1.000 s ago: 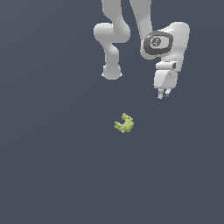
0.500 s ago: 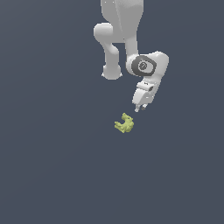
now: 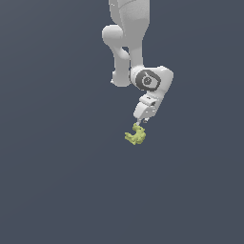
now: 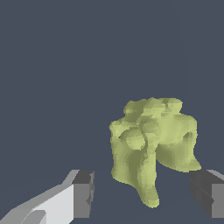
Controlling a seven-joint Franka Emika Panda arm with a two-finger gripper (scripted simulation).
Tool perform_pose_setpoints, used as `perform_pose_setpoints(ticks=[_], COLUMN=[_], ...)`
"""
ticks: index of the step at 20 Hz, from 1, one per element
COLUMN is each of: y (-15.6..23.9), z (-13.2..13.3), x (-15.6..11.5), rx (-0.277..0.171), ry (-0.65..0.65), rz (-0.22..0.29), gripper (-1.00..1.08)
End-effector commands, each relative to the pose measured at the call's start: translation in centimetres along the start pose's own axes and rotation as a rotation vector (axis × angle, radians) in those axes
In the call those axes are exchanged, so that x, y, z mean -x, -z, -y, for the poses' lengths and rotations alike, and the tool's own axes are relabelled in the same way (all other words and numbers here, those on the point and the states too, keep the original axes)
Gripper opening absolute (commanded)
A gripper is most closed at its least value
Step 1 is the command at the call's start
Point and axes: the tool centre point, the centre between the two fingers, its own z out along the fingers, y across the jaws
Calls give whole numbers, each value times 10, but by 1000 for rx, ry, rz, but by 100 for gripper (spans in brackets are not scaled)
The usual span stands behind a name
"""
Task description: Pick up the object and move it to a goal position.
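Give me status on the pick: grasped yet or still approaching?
Done: the gripper has come down from the exterior view's right to just above the yellow-green figure. In hand: alignment. In the wrist view the fingers are open, standing either side of the figure without touching it. Left: close on it, lift, and carry it to the goal, which no view shows.

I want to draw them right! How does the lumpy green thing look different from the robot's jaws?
The object is yellow-green; the gripper has white links with dark grey pads. The object is lumpy, curled and knobby; the jaws are flat-sided and blocky. The object is one piece, while the jaws are two parts standing open, apart on either side of it. Both look matte.
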Motion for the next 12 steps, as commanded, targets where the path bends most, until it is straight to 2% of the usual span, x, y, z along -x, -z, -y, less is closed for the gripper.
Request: perform_pose_setpoints(ticks=[1,12], y=[-4,-7], z=[0,-8], x=[4,11], rx=[2,15], ry=[3,-25], rz=[7,15], gripper=[68,68])
